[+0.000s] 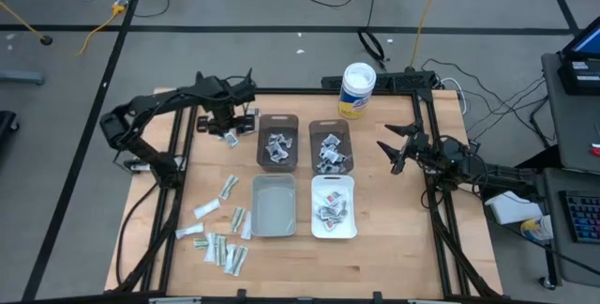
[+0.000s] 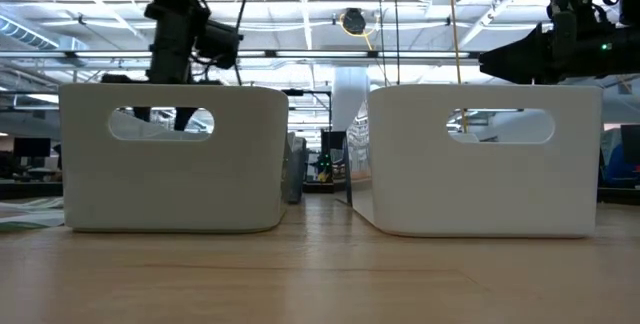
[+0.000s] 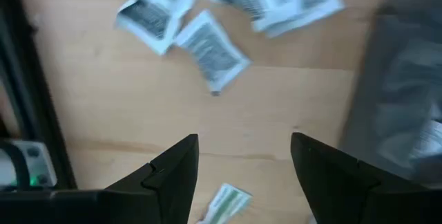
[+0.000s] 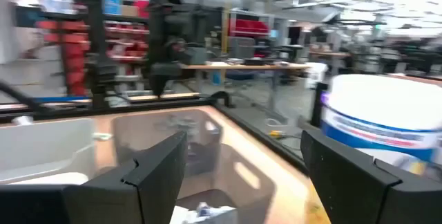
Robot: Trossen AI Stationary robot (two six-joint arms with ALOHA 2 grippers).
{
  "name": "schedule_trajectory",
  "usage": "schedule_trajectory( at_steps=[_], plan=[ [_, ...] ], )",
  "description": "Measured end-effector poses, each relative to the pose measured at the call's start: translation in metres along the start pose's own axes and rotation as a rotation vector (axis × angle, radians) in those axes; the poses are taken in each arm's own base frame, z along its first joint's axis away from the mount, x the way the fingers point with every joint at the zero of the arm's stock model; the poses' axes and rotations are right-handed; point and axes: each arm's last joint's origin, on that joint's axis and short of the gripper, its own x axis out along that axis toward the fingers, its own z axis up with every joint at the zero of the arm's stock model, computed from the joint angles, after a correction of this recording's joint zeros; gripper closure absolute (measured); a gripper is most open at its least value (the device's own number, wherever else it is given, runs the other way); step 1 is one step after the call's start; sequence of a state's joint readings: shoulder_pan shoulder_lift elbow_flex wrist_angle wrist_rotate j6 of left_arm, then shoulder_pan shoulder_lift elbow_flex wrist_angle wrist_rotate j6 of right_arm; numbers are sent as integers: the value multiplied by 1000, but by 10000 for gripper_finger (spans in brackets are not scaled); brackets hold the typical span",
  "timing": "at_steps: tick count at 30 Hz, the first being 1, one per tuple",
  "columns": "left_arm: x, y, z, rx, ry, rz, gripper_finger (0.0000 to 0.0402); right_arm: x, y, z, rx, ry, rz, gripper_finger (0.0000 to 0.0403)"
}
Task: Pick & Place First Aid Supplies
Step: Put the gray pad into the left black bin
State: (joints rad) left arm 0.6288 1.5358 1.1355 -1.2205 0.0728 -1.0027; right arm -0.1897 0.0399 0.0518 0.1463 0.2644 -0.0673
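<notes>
Overhead, left gripper open above packets, seemingly empty, right gripper open.

Four bins mid-table — loose packets to their left, tub behind.

A pale, light-brown wooden table top is framed by black metal rails. Small flat sealed packets, white to silver-grey with faint green marks, are scattered over the wood; darker grey print is seen on the packets in the left wrist view. Two translucent brown-grey rectangular bins, a grey bin and a white bin are shown. A white round tub is marked by a yellow and blue label. Both arms are dark.
</notes>
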Motion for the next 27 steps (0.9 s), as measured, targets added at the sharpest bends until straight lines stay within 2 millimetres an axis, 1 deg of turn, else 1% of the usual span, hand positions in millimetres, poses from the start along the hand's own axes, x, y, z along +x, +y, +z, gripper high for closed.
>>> schedule_trajectory(
  at_steps=[6, 9, 14, 20, 27],
  plan=[
    [9, 20, -6, -88, 14, 25, 173, 0, -2, 0, 0, 6, -77, 124],
    [9, 22, -6, -100, 8, 23, 170, 0, -2, 0, -1, 6, -81, 124],
    [14, 19, -2, -79, -55, 6, 159, 0, -2, 0, -1, 7, -79, 124],
    [34, 19, 7, -100, -85, 8, 147, 0, -2, 0, -1, 6, -76, 124],
    [59, 21, 10, -108, -83, 33, 146, 0, -2, 0, -1, 6, -75, 124]
  ],
)
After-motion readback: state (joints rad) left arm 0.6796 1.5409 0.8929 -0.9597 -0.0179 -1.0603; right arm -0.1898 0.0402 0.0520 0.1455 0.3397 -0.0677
